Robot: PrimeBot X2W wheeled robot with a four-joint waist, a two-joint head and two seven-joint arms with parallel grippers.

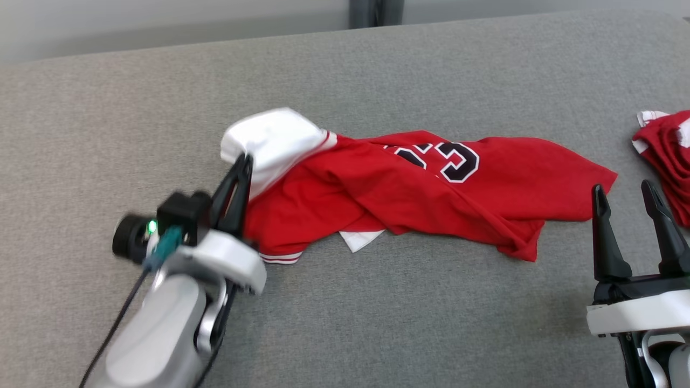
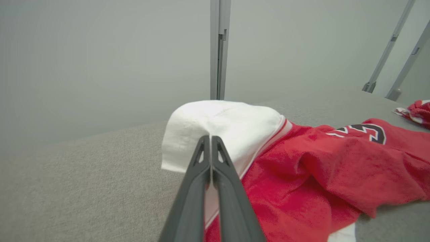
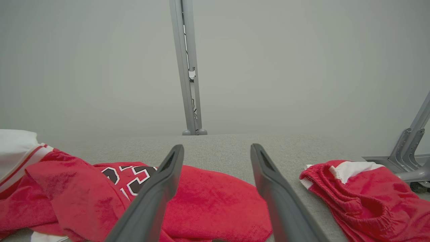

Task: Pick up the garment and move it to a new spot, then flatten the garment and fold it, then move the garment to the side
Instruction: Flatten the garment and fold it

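The left fingers (image 2: 198, 168) pinch the white sleeve (image 2: 221, 127) of the shirt (image 1: 431, 199), perhaps only thinly. Lift slowly, and let the spread right fingers (image 1: 605, 237) take its right end (image 1: 582, 183).

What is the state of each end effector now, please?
Left end effector: closed on the garment, at its white sleeve.
Right end effector: open, holding nothing.

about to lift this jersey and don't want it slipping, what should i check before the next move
1. left pincer shut on the jersey at its white sleeve: ok
2. how many layers it pinches: cannot tell
3. right pincer open, holding nothing: ok
4. jersey flat: not ok, bunched and twisted
5. second red garment apart from the jersey: ok
6. bare grey surface for a new spot: ok
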